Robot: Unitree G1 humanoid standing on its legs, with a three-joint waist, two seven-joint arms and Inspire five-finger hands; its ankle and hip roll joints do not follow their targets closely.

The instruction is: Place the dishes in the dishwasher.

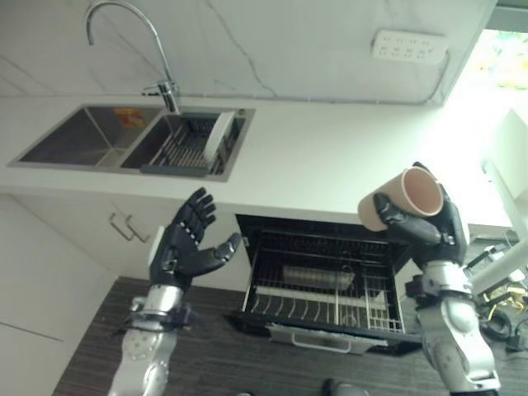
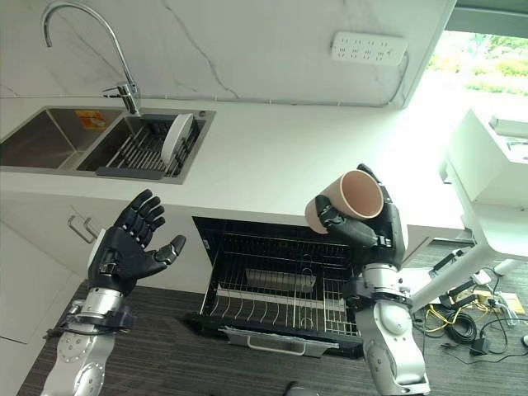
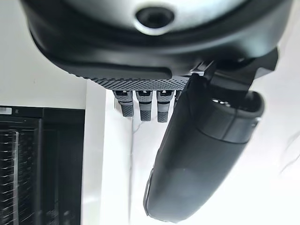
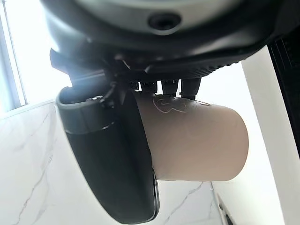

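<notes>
My right hand is shut on a beige cup, held tilted above the front edge of the white counter with its mouth facing up and outward. The same cup lies in that hand's grasp in the right wrist view. Below it the dishwasher stands open, its wire rack pulled out, with a metal piece lying in the rack. My left hand is open and holds nothing, raised in front of the cabinet left of the dishwasher. A white plate stands upright in the sink's drying rack.
A double sink with a tall curved tap sits at the counter's left. Cabinet doors with a handle are below it. A wall socket strip is on the marble backsplash. Cables lie on the dark floor at the right.
</notes>
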